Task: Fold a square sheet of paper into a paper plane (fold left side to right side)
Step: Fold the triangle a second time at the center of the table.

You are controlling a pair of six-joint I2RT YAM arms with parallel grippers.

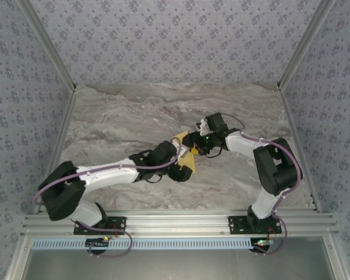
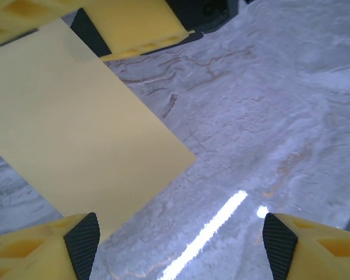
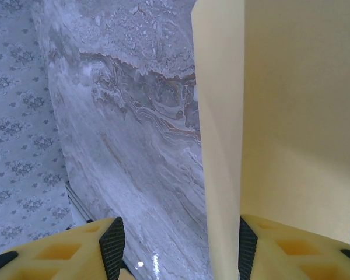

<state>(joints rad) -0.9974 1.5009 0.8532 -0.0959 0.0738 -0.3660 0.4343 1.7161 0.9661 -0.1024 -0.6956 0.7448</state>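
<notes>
Nearest, on the ribbed aluminium rail (image 1: pixel 175 221), the two black bases sit well apart. The left arm (image 1: pixel 111 172) folds back to a dark shoulder joint on the left. From there its white link lies low across the grey marbled table (image 1: pixel 122 116), reaching right toward the middle. The right arm (image 1: pixel 277 166) rises to a bulky black elbow on the right. It then bends back left, its forearm angled in to meet the other.

The two wrists crowd together over mid-table around the thin yellow-orange square sheet of paper (image 2: pixel 76 134).

The left gripper (image 2: pixel 181 242) has its yellow fingers spread wide, with bare table between the black pads (image 2: pixel 81 248). A corner of the sheet runs down behind the left-hand pad.

The right gripper (image 3: pixel 178 245) also stands parted, with table showing in the gap. The sheet stands up in front of it, and a narrow folded flap lies against the inner face of the right-hand pad (image 3: pixel 245 245). I cannot tell whether that finger bears the sheet's weight.

Beyond the sheet, marbled surface runs to the patterned blue-grey wall (image 1: pixel 163 41).
</notes>
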